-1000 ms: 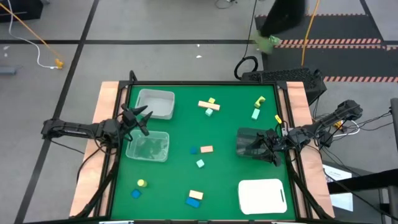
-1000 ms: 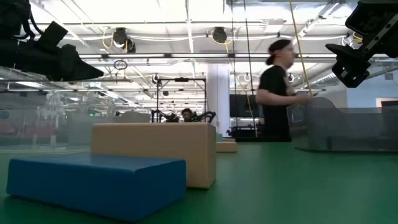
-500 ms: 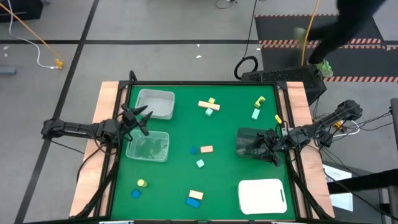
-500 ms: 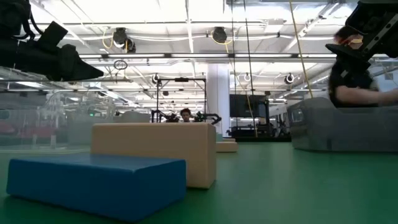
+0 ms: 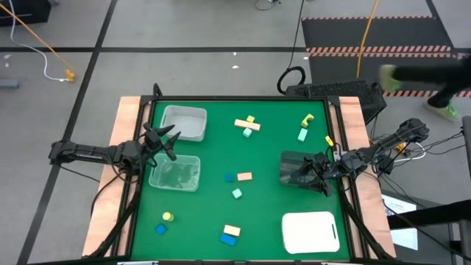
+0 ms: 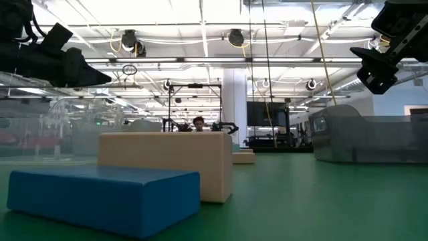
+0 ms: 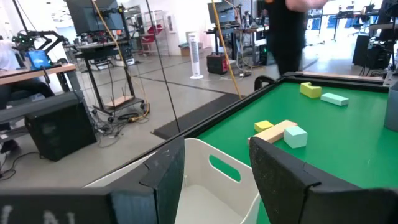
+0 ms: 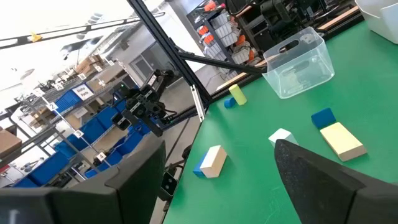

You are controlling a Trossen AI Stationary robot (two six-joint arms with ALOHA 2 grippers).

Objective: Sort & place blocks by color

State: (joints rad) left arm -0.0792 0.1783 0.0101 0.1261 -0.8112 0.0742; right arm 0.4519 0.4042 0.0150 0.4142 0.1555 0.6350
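Blocks in blue, yellow, mint and tan lie scattered on the green table (image 5: pixel 272 199). A tan bar with a yellow and a mint block (image 5: pixel 247 125) lies at the far middle. A blue and tan pair (image 5: pixel 238 177) lies at the centre. Another tan and blue pair (image 5: pixel 230 235) rests flat near the front edge, close up in the low view (image 6: pixel 134 181). My left gripper (image 5: pixel 168 140) (image 7: pixel 217 186) hovers open between a white bin and a clear bin. My right gripper (image 5: pixel 315 175) (image 8: pixel 224 186) hovers open over a grey bin (image 5: pixel 294 168). Neither holds anything.
A white bin stands at the far left (image 5: pixel 184 122) and a clear one at the mid left (image 5: pixel 176 175). A white flat tray (image 5: pixel 310 230) lies at the near right. More blocks sit at the far right (image 5: pixel 305 126) and near left (image 5: pixel 164 222). A person (image 5: pixel 427 77) moves beyond the far right corner.
A person beyond the table's far edge has walked from the middle toward the right. Both arms and all blocks have kept still.
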